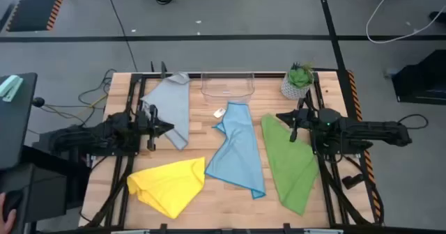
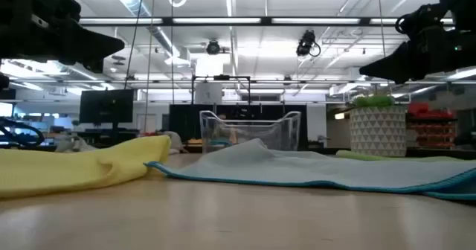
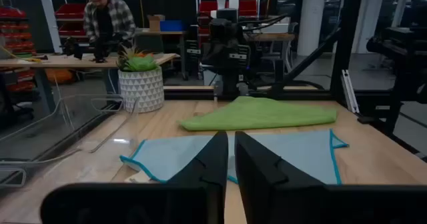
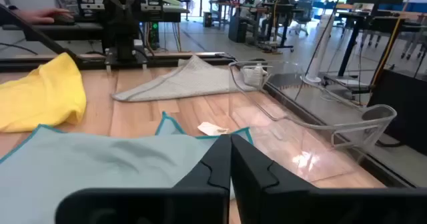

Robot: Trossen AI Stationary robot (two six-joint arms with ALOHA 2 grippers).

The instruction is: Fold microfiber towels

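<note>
Four microfiber towels lie loosely spread on the wooden table: grey [image 1: 171, 105] at the far left, light blue [image 1: 239, 150] in the middle, green [image 1: 289, 164] at the right, yellow [image 1: 169, 185] at the near left. My left gripper [image 1: 171, 128] hovers shut above the table beside the grey towel's near end, pointing at the blue towel [image 3: 293, 154]. My right gripper [image 1: 279, 116] hovers shut over the green towel's far end, pointing at the blue towel [image 4: 107, 161]. In the low view both grippers [image 2: 111, 45] [image 2: 368, 70] hang well above the cloths.
A clear plastic bin [image 1: 226, 86] stands at the far middle, and a potted plant [image 1: 298, 81] at the far right. A small white tag [image 1: 219, 113] lies near the blue towel's far corner. A person [image 3: 103, 17] stands at a bench beyond the table.
</note>
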